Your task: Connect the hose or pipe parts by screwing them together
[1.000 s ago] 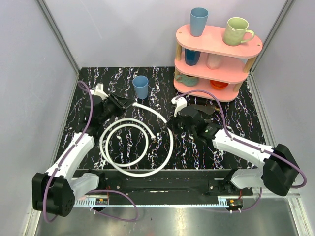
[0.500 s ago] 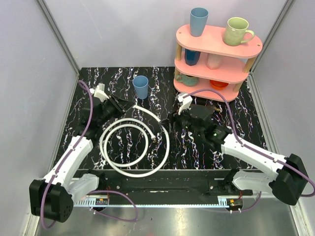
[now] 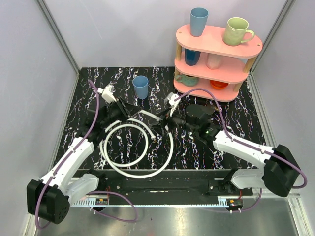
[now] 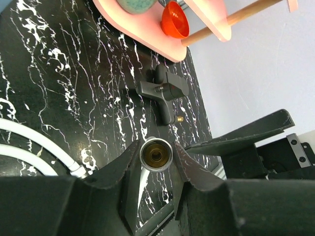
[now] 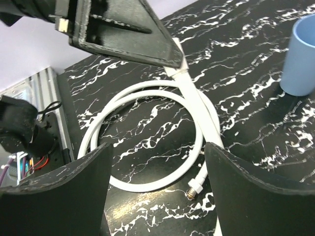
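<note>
A thin white hose point(image 3: 129, 169) lies coiled in two loops on the black marble table point(image 3: 246, 105). My left gripper point(image 3: 134, 111) is shut on one end's silver and brass fitting point(image 4: 156, 155), whose open mouth faces the left wrist camera. The hose's other end, with a small brass fitting point(image 5: 193, 190), lies loose on the table point(image 5: 236, 29) below my right gripper point(image 5: 157, 189). That gripper point(image 3: 165, 120) stands open close to the right of the left gripper, with nothing between its fingers point(image 5: 54, 191). A black T-shaped part with a brass tip point(image 4: 162, 91) lies near the shelf.
A pink three-tier shelf point(image 3: 216, 44) holding mugs and cups stands at the back right. A blue cup point(image 3: 141, 87) stands on the table behind the grippers, also in the right wrist view as the blue cup point(image 5: 300, 61). Grey walls close in both sides.
My right gripper has gone from shut to open and has moved left toward the left gripper. My left gripper has carried the hose end to the right, toward the table's middle.
</note>
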Available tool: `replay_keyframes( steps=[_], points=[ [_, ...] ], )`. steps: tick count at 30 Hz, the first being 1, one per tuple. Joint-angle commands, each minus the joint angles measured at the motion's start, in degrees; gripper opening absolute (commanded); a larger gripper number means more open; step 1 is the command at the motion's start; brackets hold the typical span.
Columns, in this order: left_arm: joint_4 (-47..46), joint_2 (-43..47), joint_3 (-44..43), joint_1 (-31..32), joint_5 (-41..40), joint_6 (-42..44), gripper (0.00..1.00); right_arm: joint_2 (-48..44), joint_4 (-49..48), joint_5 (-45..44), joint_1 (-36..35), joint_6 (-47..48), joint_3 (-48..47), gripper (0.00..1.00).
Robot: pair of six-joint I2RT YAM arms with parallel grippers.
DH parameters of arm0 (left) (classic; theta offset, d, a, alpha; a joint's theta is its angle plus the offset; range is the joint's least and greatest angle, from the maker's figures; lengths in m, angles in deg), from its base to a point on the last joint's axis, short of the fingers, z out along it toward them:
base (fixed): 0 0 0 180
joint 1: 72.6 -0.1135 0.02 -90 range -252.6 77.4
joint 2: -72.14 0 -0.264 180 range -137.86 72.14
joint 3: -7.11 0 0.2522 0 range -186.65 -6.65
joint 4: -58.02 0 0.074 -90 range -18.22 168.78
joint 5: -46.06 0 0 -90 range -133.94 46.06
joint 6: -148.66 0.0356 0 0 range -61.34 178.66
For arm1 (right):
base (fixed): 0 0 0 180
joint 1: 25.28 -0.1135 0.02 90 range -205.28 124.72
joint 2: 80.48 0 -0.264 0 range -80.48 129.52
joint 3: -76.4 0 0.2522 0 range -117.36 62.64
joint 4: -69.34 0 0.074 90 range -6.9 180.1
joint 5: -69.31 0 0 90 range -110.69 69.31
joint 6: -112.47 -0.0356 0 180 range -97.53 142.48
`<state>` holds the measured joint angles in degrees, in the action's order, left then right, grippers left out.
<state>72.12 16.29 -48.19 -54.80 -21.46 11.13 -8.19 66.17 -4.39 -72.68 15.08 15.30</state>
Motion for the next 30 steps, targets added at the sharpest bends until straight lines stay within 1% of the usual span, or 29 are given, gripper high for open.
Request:
replay_keyframes(
  steps=[1, 4, 7, 10, 11, 12, 13, 14, 16, 17, 19, 20, 22, 23, 24, 25, 26, 27, 29, 30],
  points=[
    [-2.4, 1.5, -2.9, 1.7, 3.7, 1.3, 0.00, 2.0, -12.5, 7.9, -0.1, 3.2, 0.3, 0.83],
    [-3.4, 1.9, -2.1, 2.3, 4.6, 0.6, 0.00, 3.4, -13.7, 6.6, -0.1, 3.4, -0.5, 0.83],
    [-3.5, 2.2, -1.3, 2.6, 4.0, 0.4, 0.00, 4.6, -11.5, 3.3, -0.1, 4.3, -1.7, 0.82],
    [-1.8, 2.0, -1.4, 2.6, 2.0, 1.5, 0.00, 4.0, -8.0, -2.7, -0.1, 3.3, -1.9, 0.81],
    [-0.4, 1.7, -1.8, 2.6, 0.9, 2.8, 0.00, 3.6, -6.1, -7.2, -0.1, 2.7, -1.7, 0.81],
    [2.1, 1.5, -2.7, 2.5, -2.1, 3.5, 0.00, 2.8, -4.7, -10.3, 0.0, 2.0, -1.4, 0.81],
    [3.8, 0.5, -3.5, 2.4, -3.5, 4.9, 0.00, 1.3, -2.9, -14.1, 0.0, -0.5, -1.5, 0.81],
    [6.6, 0.0, -4.1, 2.3, -4.6, 5.7, 0.00, 0.5, 2.4, -23.1, 0.0, -1.7, -1.9, 0.81],
    [7.4, -1.5, -4.8, 2.1, -6.0, 6.4, 0.00, -1.7, 7.9, -30.1, 0.1, -3.1, -3.1, 0.82],
    [7.1, -2.1, -4.6, 2.1, -6.2, 6.2, 0.00, -2.3, 13.4, -35.5, 0.3, -3.5, -3.6, 0.82],
    [6.6, -4.2, -3.7, 2.0, -6.2, 5.3, 0.00, -2.9, 19.3, -37.6, 1.8, -6.1, -5.3, 0.83],
    [5.9, -5.1, -3.6, 2.0, -5.7, 4.9, 0.00, -2.9, 22.7, -34.5, 2.0, -6.6, -5.8, 0.83],
    [3.5, -6.5, -2.7, 2.0, -2.1, 3.9, 0.00, -4.0, 22.6, -25.1, 2.1, -2.5, -5.6, 0.83],
    [0.6, -6.5, -2.1, 2.0, -1.0, 3.3, 0.00, -4.6, 19.9, -13.7, 2.1, -0.6, -4.8, 0.84],
    [-0.1, -6.6, -1.6, 2.0, 0.8, 3.0, 0.00, -5.5, 17.6, -9.3, 2.2, 2.2, -2.1, 0.85],
    [-0.1, -6.5, -1.6, 2.1, 1.5, 2.9, 0.00, -7.1, 13.6, -6.5, 2.1, 2.7, -0.2, 0.86],
    [-1.6, -6.5, -1.7, 2.1, 2.0, 2.9, 0.00, -7.9, 6.8, -4.7, 2.1, 2.9, 1.5, 0.87],
    [-1.7, -6.2, -1.8, 2.2, 2.7, 2.9, 0.00, -8.7, 3.6, -4.5, 2.1, 3.8, 4.4, 0.88],
    [-2.2, -5.2, -1.6, 2.3, 3.4, 2.5, 0.00, -8.8, -2.9, -2.3, 2.1, 4.9, 5.8, 0.88],
    [-2.5, -4.9, -1.3, 2.4, 4.0, 2.2, 0.00, -8.3, -4.1, -1.0, 2.1, 5.9, 5.5, 0.89]
  ],
)
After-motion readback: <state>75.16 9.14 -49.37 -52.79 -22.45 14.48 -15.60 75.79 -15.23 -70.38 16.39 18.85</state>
